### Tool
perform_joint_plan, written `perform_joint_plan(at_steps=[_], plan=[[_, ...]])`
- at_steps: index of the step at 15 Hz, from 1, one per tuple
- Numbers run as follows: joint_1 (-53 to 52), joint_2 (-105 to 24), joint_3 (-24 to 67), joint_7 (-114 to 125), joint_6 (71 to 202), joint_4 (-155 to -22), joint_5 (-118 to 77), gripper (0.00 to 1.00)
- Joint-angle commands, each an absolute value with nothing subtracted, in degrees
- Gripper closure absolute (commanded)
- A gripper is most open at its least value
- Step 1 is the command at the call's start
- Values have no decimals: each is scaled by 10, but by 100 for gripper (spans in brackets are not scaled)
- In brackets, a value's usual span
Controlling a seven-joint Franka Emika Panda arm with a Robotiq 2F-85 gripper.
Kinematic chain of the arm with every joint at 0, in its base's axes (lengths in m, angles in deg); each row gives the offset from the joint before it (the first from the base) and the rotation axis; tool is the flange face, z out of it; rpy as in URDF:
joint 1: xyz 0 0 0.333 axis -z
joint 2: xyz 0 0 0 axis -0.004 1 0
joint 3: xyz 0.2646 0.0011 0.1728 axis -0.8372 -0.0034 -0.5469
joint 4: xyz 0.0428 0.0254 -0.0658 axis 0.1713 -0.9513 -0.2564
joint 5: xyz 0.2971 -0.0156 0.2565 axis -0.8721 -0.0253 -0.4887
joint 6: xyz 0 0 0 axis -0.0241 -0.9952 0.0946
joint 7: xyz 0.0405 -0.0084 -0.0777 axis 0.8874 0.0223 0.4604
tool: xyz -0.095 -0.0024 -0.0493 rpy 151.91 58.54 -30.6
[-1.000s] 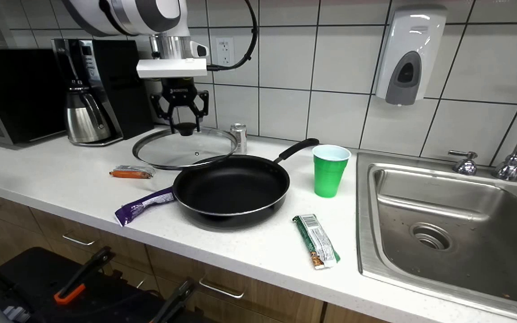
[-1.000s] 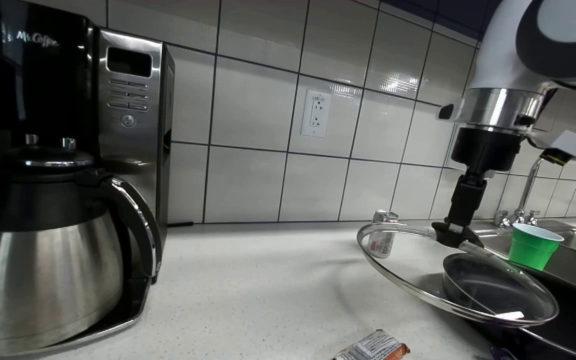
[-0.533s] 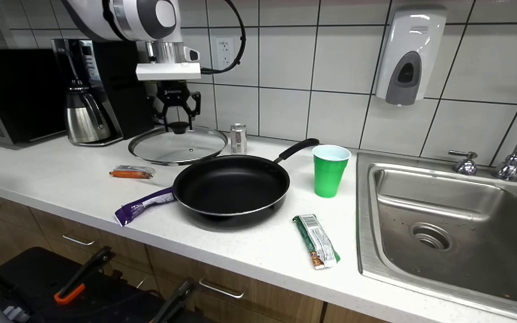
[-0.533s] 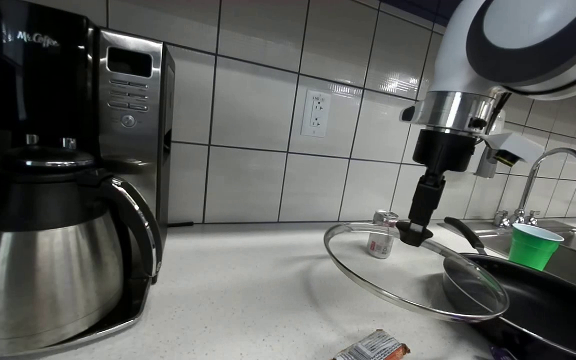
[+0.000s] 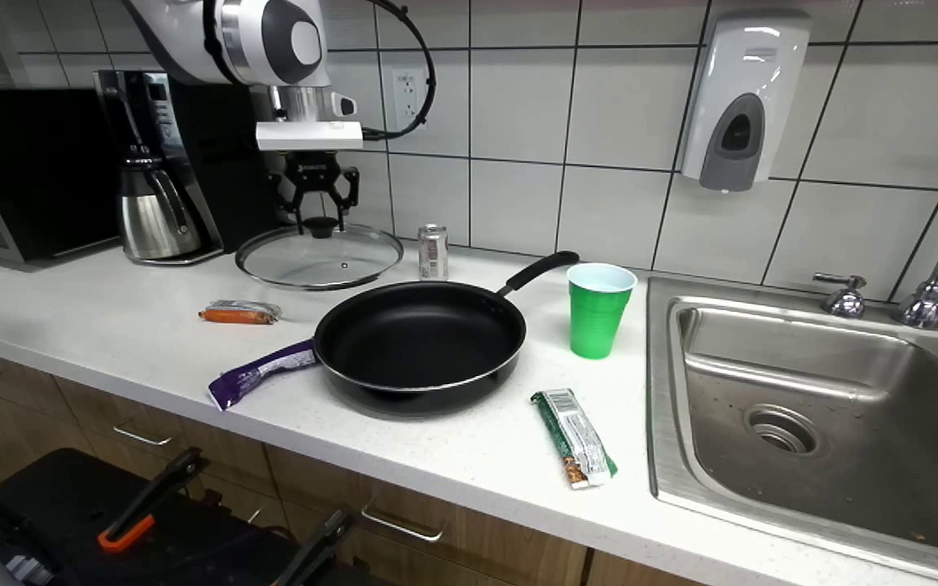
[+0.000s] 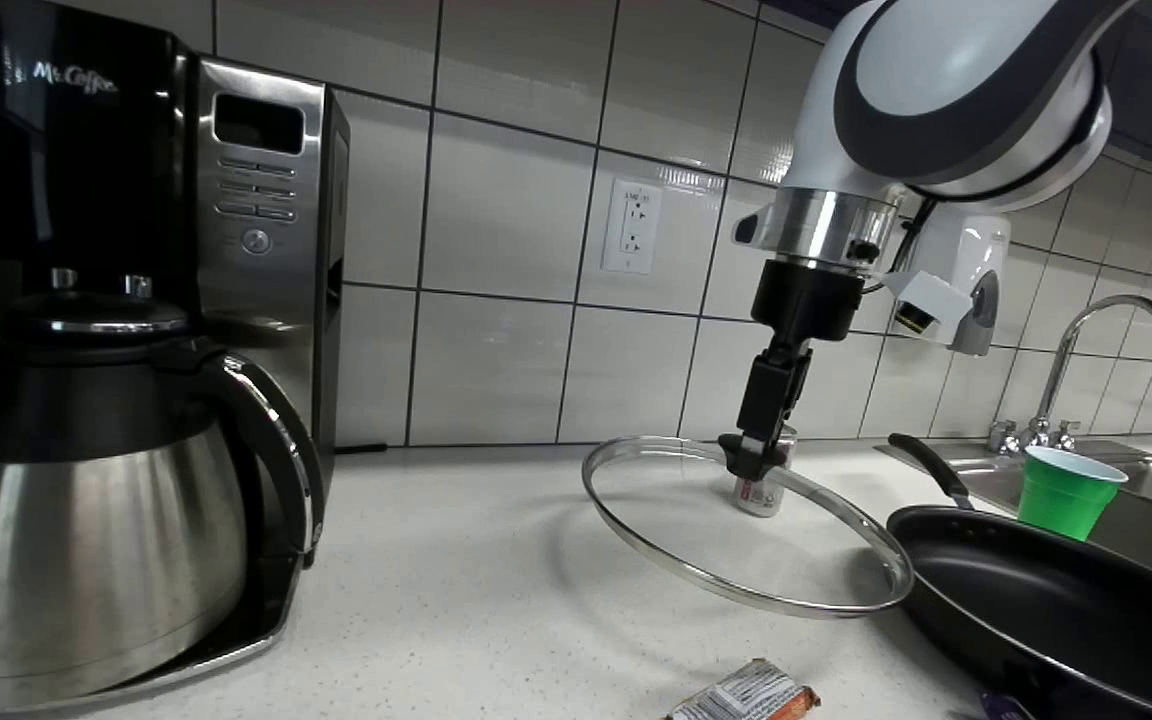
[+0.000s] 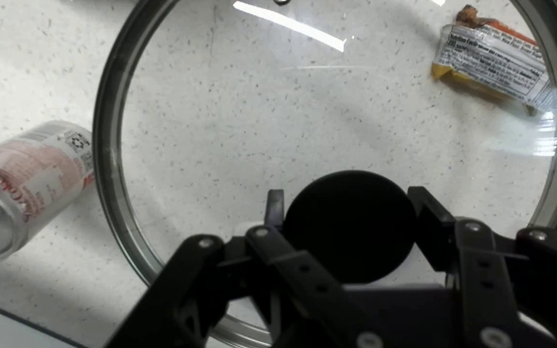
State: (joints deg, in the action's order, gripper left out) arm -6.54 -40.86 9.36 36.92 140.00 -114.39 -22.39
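My gripper [image 7: 346, 212] is shut on the black knob [image 7: 348, 232] of a round glass lid [image 5: 306, 264], one finger on either side. The lid, with its metal rim, hangs tilted above the counter in an exterior view [image 6: 786, 560]. Through its glass, the wrist view shows the counter and an orange-and-white wrapped bar [image 7: 496, 60]. A silver can [image 7: 36, 179] stands beside the lid's rim. The black frying pan [image 5: 420, 338] sits uncovered on the counter, to the right of the lid in both exterior views.
A green cup [image 5: 597, 317] stands beside the pan, left of the sink [image 5: 668, 456]. A purple wrapper [image 5: 261, 374] touches the pan's side, and a green bar [image 5: 573, 439] lies in front. The coffee maker with its steel carafe [image 6: 106, 560] stands at the left; a tiled wall is behind.
Held by its knob, the lid has moved left and away from the pan in both exterior views; it no longer overlaps the pan's rim. The pan, can and cup have not moved.
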Motion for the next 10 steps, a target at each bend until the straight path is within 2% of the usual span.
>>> perform_joint_plan(at_steps=[1, 10], plan=[[-52, -376, 77, 403, 1371, -1078, -230, 60], [-72, -299, 76, 347, 1379, -998, -209, 60]])
